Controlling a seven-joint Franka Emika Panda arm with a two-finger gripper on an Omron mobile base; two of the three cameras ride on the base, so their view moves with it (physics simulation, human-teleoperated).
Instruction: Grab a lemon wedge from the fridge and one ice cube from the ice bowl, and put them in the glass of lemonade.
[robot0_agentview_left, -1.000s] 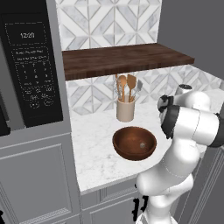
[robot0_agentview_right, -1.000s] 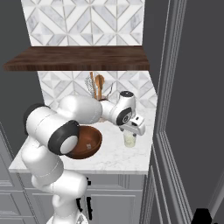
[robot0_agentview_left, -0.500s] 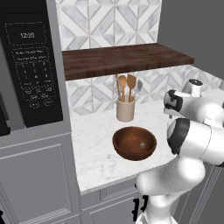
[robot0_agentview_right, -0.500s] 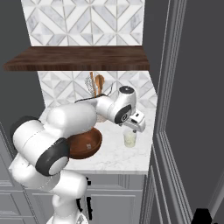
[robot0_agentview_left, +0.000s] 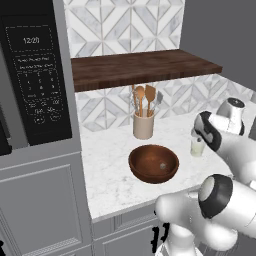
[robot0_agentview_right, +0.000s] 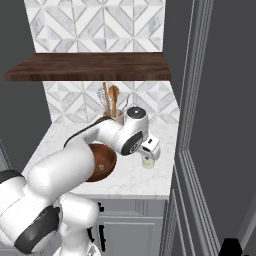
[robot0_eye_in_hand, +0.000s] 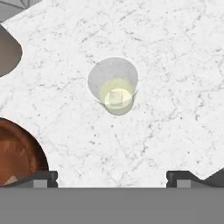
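1. The microwave (robot0_agentview_left: 32, 75) display reads 12:20; its keypad writing is too small to read.
2. The gripper (robot0_eye_in_hand: 112, 177) hangs above the glass (robot0_eye_in_hand: 116, 94) with fingertips (robot0_eye_in_hand: 41, 177) spread wide, holding nothing.
3. The glass stands on the counter (robot0_eye_in_hand: 175, 65), just beside the bowl (robot0_agentview_left: 153, 163).
4. A pale cube (robot0_eye_in_hand: 116, 98) sits in the glass.

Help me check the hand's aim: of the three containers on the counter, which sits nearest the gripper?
The glass of lemonade, the small clear tumbler of pale yellow liquid, directly under the open gripper. The wooden ice bowl and beige utensil holder stand farther off.
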